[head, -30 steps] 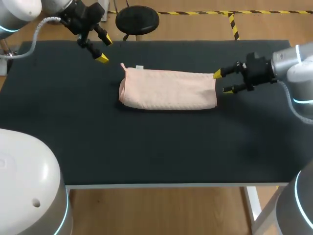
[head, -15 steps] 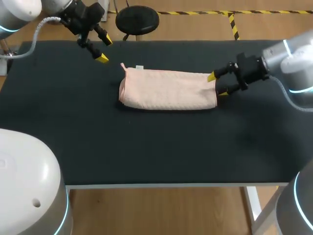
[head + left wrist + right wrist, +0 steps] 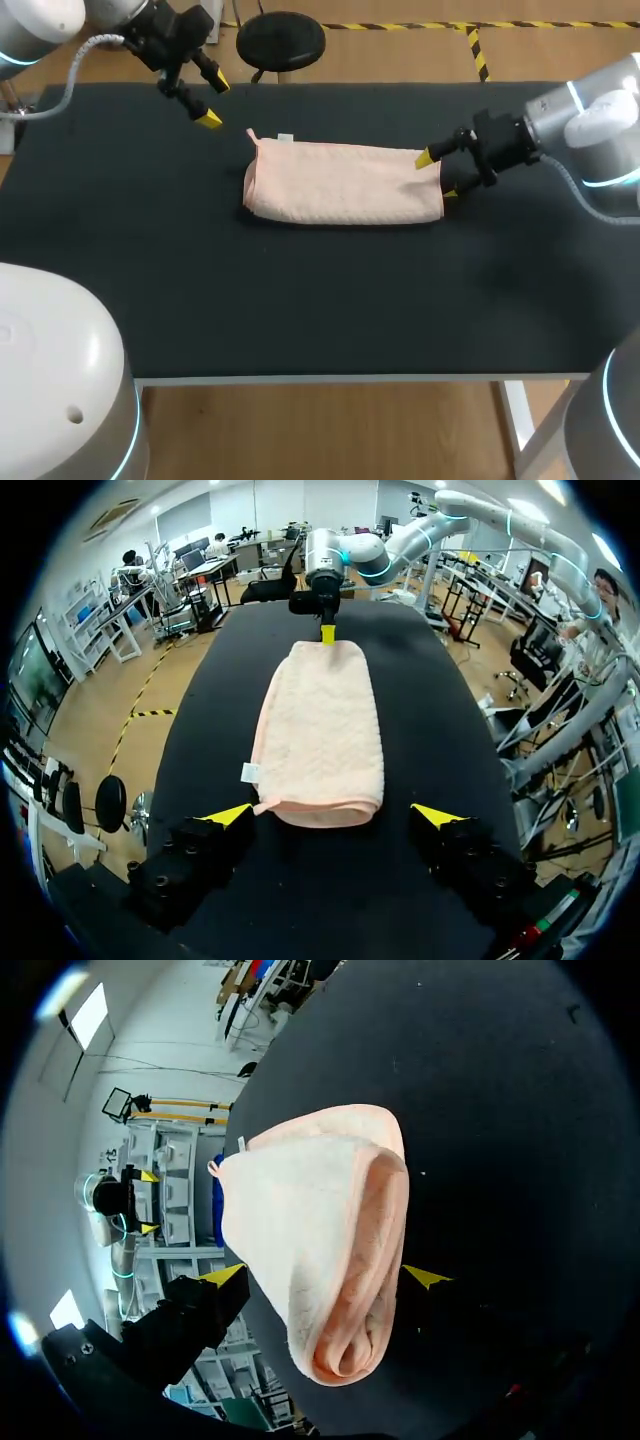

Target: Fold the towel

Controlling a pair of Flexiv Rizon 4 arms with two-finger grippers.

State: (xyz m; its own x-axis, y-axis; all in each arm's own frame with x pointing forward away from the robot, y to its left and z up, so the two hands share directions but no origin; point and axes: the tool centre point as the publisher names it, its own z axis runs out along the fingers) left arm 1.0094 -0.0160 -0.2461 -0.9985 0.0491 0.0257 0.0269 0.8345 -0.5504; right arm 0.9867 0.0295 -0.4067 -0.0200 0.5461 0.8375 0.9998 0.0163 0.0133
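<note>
While the peach towel [image 3: 345, 183] lies folded lengthwise on the black table [image 3: 300, 290], right gripper [image 3: 437, 175] straddles its right end, fingers spread, nothing pinched. Left gripper [image 3: 213, 102] hangs open beyond the far-left corner. Risk: a shallow pinch catches one layer only, and the fold slumps.

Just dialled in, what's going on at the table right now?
The pink towel lies folded into a long strip on the black table. The right claw is at its right end, open, with a finger on either side of the edge and no grip yet. The left claw hangs open off the towel's other end, clear of it.
</note>
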